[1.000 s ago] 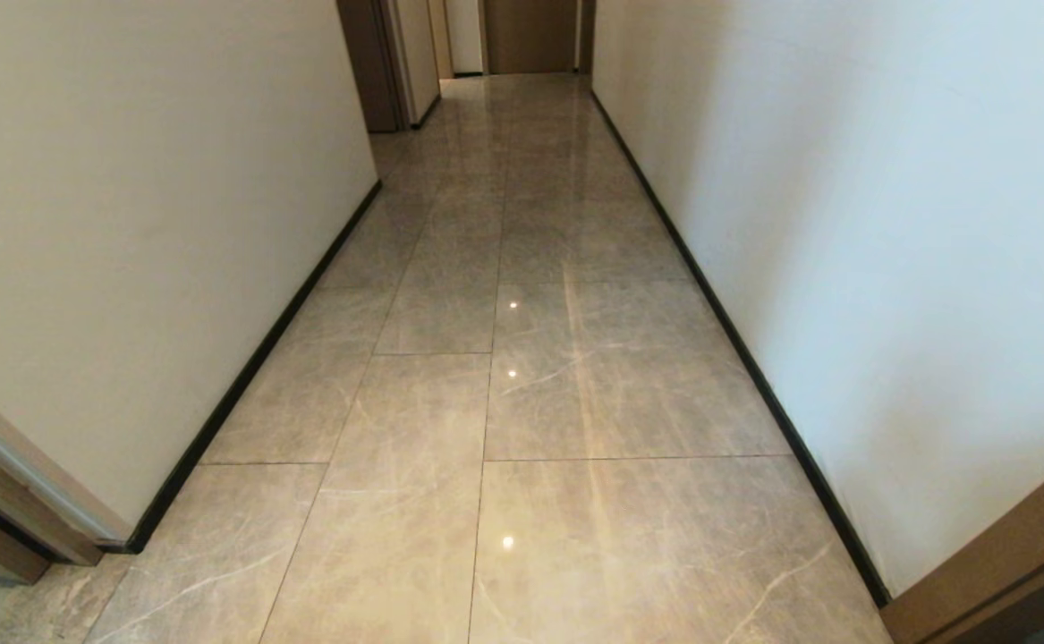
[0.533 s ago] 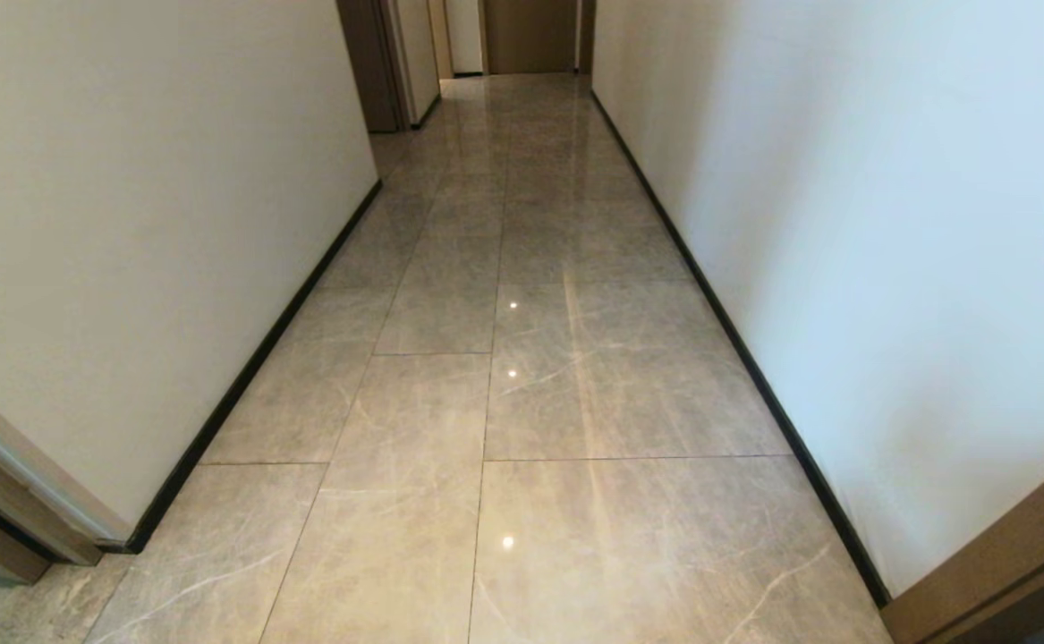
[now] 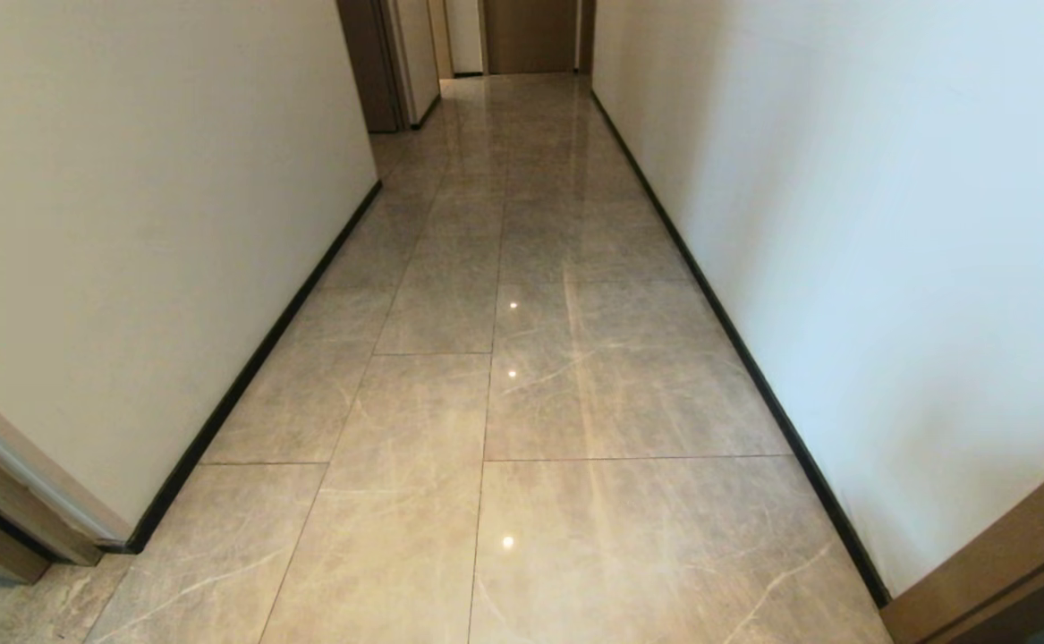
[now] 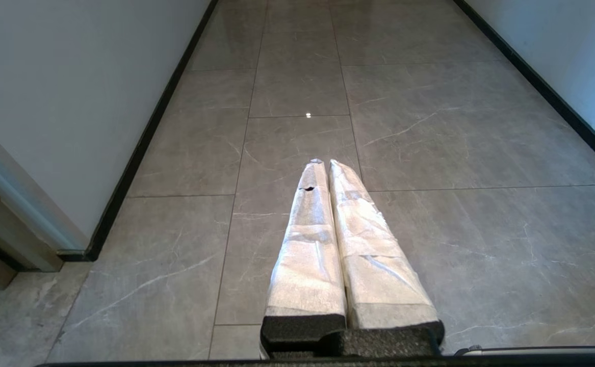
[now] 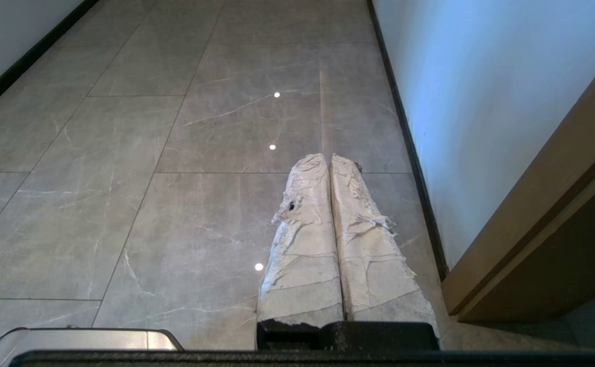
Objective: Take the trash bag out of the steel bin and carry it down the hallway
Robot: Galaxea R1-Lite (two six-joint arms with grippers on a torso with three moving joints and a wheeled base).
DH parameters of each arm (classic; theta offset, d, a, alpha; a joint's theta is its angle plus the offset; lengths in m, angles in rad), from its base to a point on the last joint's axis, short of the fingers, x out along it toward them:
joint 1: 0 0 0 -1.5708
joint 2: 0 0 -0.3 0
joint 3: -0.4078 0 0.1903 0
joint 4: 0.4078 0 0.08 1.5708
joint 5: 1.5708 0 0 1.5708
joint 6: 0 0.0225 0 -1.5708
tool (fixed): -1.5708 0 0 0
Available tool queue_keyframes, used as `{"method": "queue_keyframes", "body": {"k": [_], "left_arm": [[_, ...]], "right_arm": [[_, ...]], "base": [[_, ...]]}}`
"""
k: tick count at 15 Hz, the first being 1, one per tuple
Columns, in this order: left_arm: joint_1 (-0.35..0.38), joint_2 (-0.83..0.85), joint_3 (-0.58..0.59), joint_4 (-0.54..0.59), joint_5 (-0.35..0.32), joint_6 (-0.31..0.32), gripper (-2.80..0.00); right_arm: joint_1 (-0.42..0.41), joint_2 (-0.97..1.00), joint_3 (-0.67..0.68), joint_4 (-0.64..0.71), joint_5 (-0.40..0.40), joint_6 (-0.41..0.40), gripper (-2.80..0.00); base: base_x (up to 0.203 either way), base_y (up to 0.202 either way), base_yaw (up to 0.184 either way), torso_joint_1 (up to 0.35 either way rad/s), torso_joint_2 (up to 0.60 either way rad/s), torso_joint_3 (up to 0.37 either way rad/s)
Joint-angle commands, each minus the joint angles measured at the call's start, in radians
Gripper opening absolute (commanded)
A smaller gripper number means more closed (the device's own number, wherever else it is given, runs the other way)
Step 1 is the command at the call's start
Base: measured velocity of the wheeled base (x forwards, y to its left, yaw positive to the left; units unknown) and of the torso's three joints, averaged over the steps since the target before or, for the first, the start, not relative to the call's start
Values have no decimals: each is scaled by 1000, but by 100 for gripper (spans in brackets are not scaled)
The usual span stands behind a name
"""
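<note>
The hallway (image 3: 504,358) runs straight ahead, with grey-beige stone tiles between pale walls. The trash bag and the steel bin are out of view in every frame. Neither arm shows in the head view. My left gripper (image 4: 326,162) hangs low over the floor tiles, its two white-wrapped fingers pressed together with nothing between them. My right gripper (image 5: 328,156) is shut the same way and empty, close to the right-hand wall.
Black skirting lines both walls (image 3: 244,376). A brown door frame (image 3: 1005,555) stands near right, another frame (image 3: 3,528) near left. Doors (image 3: 530,36) close the far end, with a side opening (image 3: 396,72) on the left. A silver-grey rounded part (image 5: 73,339) sits beside my right gripper.
</note>
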Motion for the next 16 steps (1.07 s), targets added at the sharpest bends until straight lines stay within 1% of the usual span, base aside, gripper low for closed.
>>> {"method": "queue_keyframes", "body": {"k": [1,16], "left_arm": [[0,0,12,0,0,0,-280],[0,0,12,0,0,0,-280]], "right_arm": [[0,1,0,0,1,-1,-280],[0,1,0,0,0,-1,-280]], "base": [[0,0,0,0,0,0],[0,0,0,0,0,0]]}}
